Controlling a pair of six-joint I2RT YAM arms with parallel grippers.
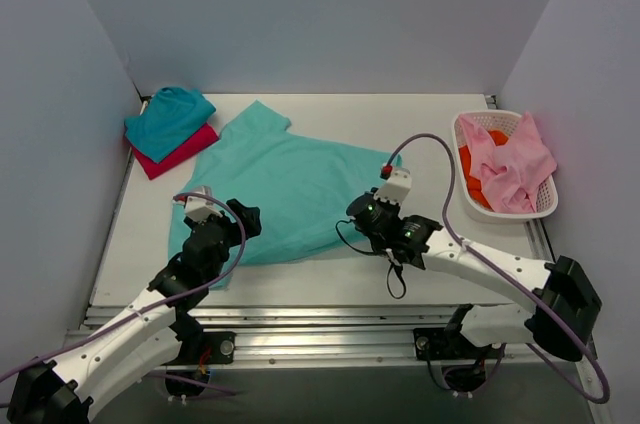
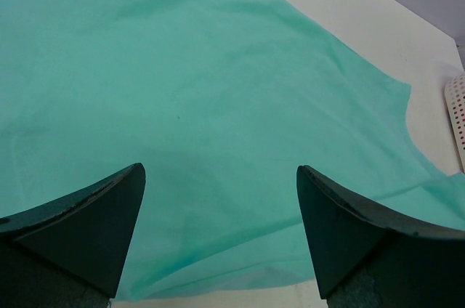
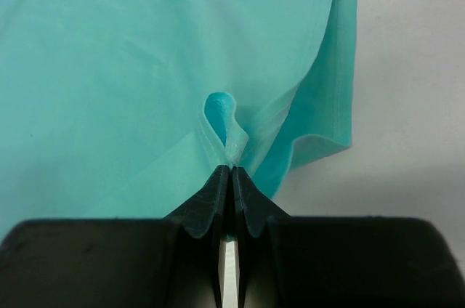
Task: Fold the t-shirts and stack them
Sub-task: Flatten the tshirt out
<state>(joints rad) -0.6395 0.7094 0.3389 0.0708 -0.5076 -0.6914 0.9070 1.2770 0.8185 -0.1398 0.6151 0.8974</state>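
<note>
Right wrist: mint t-shirt (image 3: 145,68) (between fingers (image 3: 207,208))

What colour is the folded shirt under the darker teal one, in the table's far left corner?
The lower folded shirt is magenta-red; the top external view shows it best.

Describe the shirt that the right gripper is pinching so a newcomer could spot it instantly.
On the white table, look at its middle: the largest cloth there is the light mint-green shirt, pinched at an edge by the right gripper. Unlike the darker teal shirt and red shirt stacked in the far left corner, it lies spread out.
</note>
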